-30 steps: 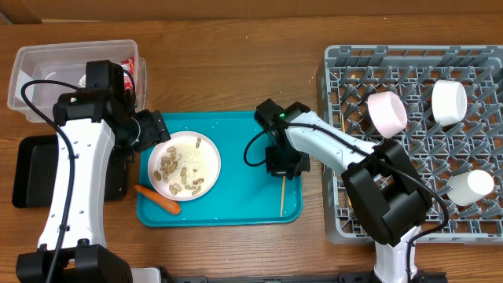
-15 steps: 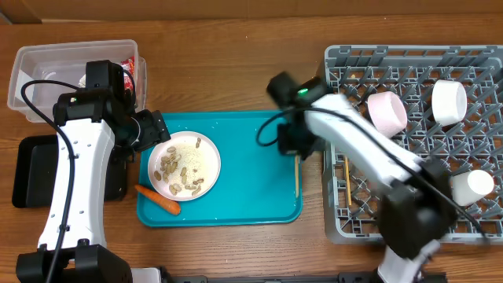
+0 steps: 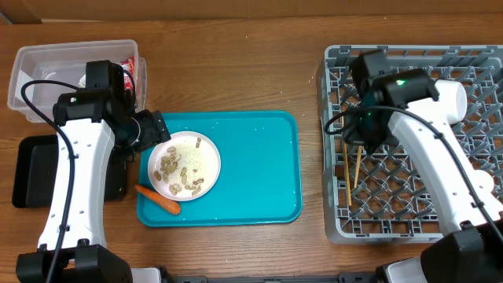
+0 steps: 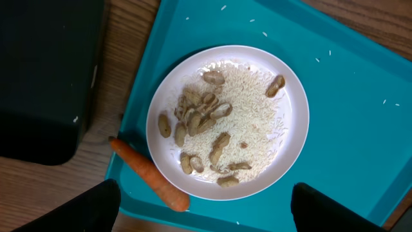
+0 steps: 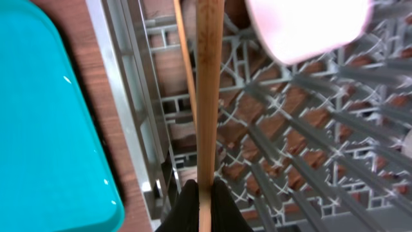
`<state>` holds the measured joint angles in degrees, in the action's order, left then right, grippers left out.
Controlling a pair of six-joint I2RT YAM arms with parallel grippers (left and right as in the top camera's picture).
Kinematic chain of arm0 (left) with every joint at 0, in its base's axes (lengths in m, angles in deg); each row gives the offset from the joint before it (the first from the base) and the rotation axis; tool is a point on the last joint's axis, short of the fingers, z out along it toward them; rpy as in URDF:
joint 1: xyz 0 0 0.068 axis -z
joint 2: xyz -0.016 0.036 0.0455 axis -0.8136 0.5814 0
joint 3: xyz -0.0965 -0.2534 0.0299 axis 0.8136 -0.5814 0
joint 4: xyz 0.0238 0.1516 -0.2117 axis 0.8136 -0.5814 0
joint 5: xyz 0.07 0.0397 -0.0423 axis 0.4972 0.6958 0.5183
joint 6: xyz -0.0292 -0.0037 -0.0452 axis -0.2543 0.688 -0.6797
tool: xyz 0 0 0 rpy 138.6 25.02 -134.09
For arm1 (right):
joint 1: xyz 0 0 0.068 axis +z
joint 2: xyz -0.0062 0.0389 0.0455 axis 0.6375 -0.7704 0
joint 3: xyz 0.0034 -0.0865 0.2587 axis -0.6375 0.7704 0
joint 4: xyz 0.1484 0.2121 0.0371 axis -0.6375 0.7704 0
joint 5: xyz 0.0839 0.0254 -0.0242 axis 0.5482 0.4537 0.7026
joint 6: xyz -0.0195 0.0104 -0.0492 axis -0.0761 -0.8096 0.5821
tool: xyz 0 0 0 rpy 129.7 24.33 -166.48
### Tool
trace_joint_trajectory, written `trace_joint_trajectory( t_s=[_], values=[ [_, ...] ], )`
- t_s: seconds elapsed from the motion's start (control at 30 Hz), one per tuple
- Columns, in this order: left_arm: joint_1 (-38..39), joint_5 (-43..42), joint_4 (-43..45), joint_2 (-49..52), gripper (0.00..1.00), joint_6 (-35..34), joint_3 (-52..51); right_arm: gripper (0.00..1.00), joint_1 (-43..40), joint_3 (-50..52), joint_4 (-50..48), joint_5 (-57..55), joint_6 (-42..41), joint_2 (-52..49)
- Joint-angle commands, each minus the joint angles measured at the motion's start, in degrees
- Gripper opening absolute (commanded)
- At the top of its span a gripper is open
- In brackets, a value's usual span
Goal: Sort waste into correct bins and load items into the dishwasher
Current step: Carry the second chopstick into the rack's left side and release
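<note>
My right gripper [image 3: 363,144] [image 5: 203,201] is shut on a wooden chopstick [image 5: 208,96] and holds it over the left side of the grey dish rack [image 3: 416,224]. A second chopstick [image 3: 344,169] lies in the rack beside it. A pink cup [image 5: 309,26] sits in the rack just beyond. My left gripper [image 3: 152,130] [image 4: 206,209] is open and empty above the white plate [image 4: 293,148], which holds rice [image 4: 251,109] and peanut shells [image 4: 199,109]. The carrot [image 4: 148,174] lies on the teal tray against the plate. The red wrapper [image 3: 140,75] is in the clear tub [image 3: 31,55].
The black tray [image 3: 27,177] [image 4: 45,77] lies left of the teal tray [image 3: 259,173], under my left arm. Loose rice grains dot the teal tray. The right arm hides much of the rack's middle and lower right.
My right gripper has carried the chopstick from the teal tray rightward to over the rack. The other chopstick now lies in the rack. The left arm has not moved.
</note>
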<state>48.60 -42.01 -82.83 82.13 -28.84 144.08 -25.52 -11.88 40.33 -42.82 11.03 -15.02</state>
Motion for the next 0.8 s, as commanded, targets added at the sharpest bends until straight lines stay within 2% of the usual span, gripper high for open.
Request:
trace_joint_trajectory(
  t_s=[0.0, 0.17, 0.2, 0.27, 0.33, 0.53, 0.67, 0.77],
  values=[
    [-0.13, 0.17, -0.39, -1.18, 0.86, 1.09, 0.63, 0.04, 0.20, 6.51, -3.76, 0.83, 1.86, 0.00],
    [-0.11, 0.17, -0.42, -1.16, 0.87, 1.09, 0.63, 0.05, 0.20, 12.31, -8.15, 3.52, 2.32, 0.00],
    [-0.11, 0.15, -0.50, -1.16, 0.87, 1.09, 0.63, 0.08, 0.20, 12.31, -8.26, 3.54, 2.32, 0.00],
    [-0.09, 0.15, -0.57, -1.16, 0.87, 1.09, 0.63, 0.25, 0.20, 12.31, -8.39, 3.54, 2.32, 0.00],
    [-0.09, 0.17, -0.57, -1.16, 0.87, 1.09, 0.63, 0.36, 0.20, 12.20, -8.37, 3.52, 2.29, 0.15],
    [-0.09, 0.17, -0.57, -1.11, 0.87, 1.09, 0.63, 0.38, 0.42, 4.39, -5.79, 3.61, 2.21, 2.01],
    [-0.09, 0.17, -0.57, -1.11, 0.88, 1.09, 0.63, 0.39, 3.45, -7.65, -5.27, 10.91, 4.59, 2.47],
    [-0.09, 0.17, -0.57, -1.11, 0.88, 1.09, 0.63, 0.43, 6.82, -9.09, -9.27, 15.21, 5.29, 2.45]
  ],
)
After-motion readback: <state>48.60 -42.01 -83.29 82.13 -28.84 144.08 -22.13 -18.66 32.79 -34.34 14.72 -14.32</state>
